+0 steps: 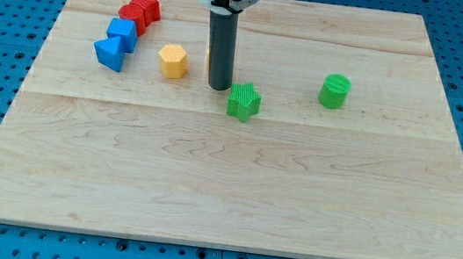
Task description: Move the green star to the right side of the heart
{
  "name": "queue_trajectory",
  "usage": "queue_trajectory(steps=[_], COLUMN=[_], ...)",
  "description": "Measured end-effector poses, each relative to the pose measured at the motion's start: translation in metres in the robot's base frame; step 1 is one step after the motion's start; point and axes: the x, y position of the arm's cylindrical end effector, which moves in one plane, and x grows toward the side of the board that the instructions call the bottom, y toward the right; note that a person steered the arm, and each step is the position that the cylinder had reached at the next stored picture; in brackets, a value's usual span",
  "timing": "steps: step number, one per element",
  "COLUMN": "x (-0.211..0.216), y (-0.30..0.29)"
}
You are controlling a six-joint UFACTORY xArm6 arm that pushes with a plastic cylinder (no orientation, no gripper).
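Observation:
The green star point(243, 102) lies on the wooden board point(223, 199), just above its middle. My tip point(219, 87) stands just to the upper left of the star, close to it or touching it. A sliver of an orange-yellow block point(208, 58) shows at the rod's left edge. The rod hides most of it, so I cannot make out its shape. A yellow hexagon-like block point(173, 60) sits to the left of the rod.
A green cylinder point(335, 91) stands to the star's right. At the upper left a red star point(148, 4), a red block point(131, 17) and two blue blocks point(122, 33) point(109, 53) cluster together. A blue pegboard surrounds the board.

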Motion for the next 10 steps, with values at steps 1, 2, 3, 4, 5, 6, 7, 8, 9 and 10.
queue_trajectory(steps=[1,2,3,4,5,6,7,8,9,10], x=[0.001,0.028,0.072,0.054,0.03,0.069,0.066,0.045,0.034,0.019], y=[0.046,0.106,0.101,0.074,0.075,0.074,0.031,0.03,0.036,0.054])
